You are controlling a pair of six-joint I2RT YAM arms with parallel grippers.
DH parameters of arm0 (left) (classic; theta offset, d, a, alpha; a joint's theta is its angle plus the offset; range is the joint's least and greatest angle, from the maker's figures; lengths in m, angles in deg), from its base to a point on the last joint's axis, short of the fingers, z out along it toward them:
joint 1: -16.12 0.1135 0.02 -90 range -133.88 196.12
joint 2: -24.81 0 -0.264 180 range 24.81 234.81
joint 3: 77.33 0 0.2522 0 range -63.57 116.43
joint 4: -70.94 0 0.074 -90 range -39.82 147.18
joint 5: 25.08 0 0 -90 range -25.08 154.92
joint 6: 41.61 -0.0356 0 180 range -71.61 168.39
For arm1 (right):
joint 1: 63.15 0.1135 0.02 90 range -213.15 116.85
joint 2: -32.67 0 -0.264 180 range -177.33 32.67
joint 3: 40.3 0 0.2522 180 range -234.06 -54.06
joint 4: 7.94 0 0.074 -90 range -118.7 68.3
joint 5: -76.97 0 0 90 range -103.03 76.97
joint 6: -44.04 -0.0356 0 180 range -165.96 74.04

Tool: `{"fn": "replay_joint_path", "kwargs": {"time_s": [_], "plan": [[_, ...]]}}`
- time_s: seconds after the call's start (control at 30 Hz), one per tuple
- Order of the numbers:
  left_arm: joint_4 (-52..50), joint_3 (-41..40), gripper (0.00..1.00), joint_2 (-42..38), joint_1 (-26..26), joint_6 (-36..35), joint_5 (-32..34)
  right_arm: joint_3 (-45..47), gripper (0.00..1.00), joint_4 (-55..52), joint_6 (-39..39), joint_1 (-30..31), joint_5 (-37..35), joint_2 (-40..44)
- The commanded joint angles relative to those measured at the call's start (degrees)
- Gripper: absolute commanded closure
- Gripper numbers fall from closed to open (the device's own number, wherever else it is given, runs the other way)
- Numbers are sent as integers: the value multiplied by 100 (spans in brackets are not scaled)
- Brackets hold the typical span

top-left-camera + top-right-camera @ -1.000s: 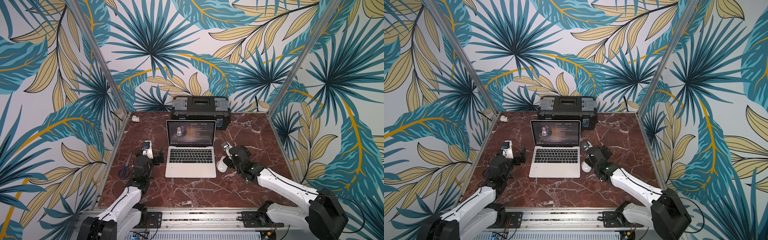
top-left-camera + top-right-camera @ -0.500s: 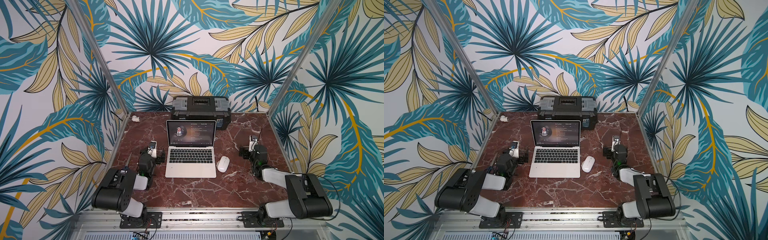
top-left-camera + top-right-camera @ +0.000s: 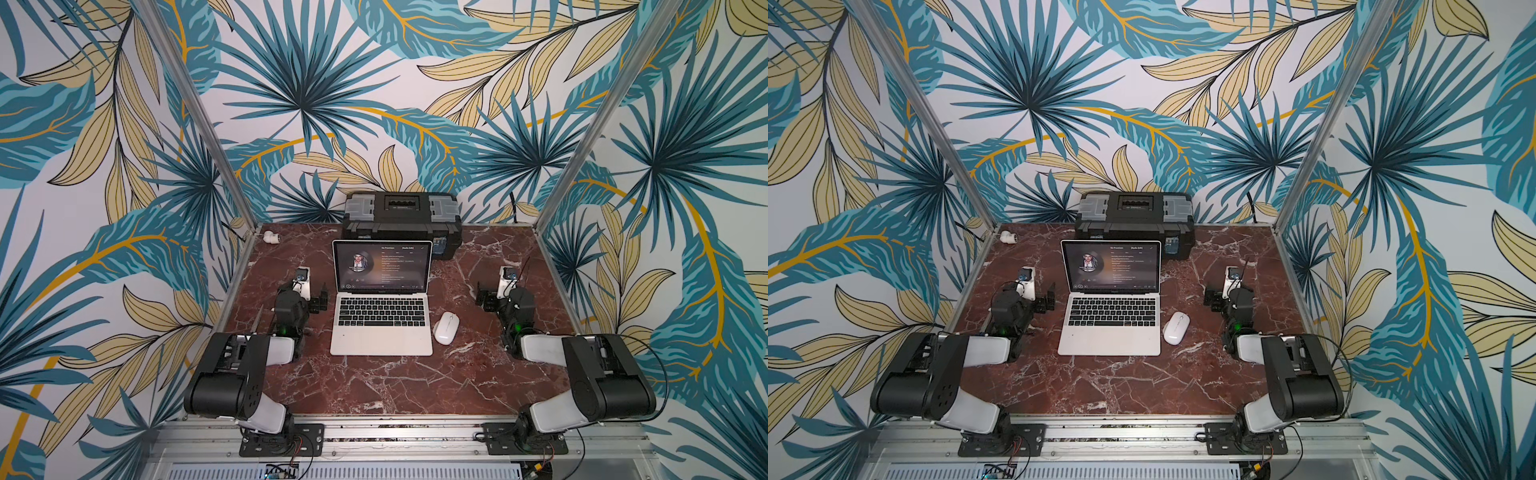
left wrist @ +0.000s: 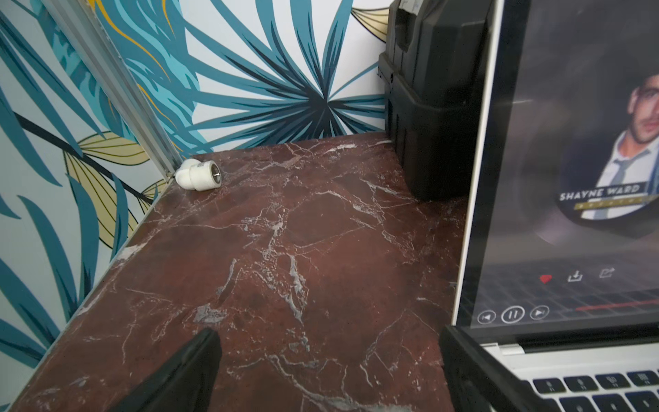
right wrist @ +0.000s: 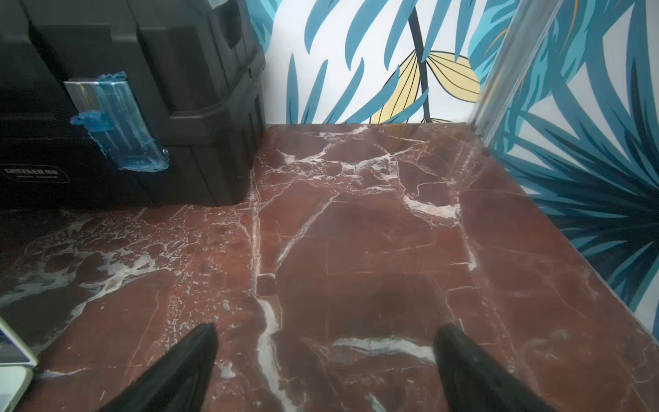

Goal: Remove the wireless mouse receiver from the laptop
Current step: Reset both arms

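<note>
Both arms are folded low over the marble table (image 3: 395, 386). Their upper links double back above the base mounts on the front rail (image 3: 399, 432), and the wrists point toward the back wall (image 3: 374, 124). The left gripper (image 3: 319, 298) sits low just beside the left edge of the laptop (image 3: 382, 332), level with the hinge. The left wrist view shows its jaws spread wide with only bare marble between them. One finger (image 4: 463, 360) lies close against the laptop's hinge corner; whether it touches cannot be told. The right gripper (image 3: 483, 297) sits low on the opposite side, apart from the laptop's right edge, with its jaws fully spread and nothing held. The laptop stands open at the table centre, screen lit and facing the front rail. The wireless mouse (image 3: 446, 328) lies flat just beside the laptop's right front edge, between the laptop and the right arm and away from both grippers. The receiver cannot be made out in any view. A black toolbox (image 3: 401, 224) stands against the back wall, directly behind the laptop lid. A small white fitting (image 3: 271, 237) lies in the back left corner. Open marble extends ahead of each gripper to the back wall, and from the laptop's front edge to the rail.
</note>
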Motion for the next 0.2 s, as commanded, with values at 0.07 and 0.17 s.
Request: {"fn": "replay_joint_path", "kwargs": {"time_s": [0.07,0.17], "plan": [[-243,138,0,-34,31,58,48,-3,1,-142,-117,-34,-67,6],[-197,98,0,-49,34,58,40,15,0,-112,-110,-32,-69,17]]}}
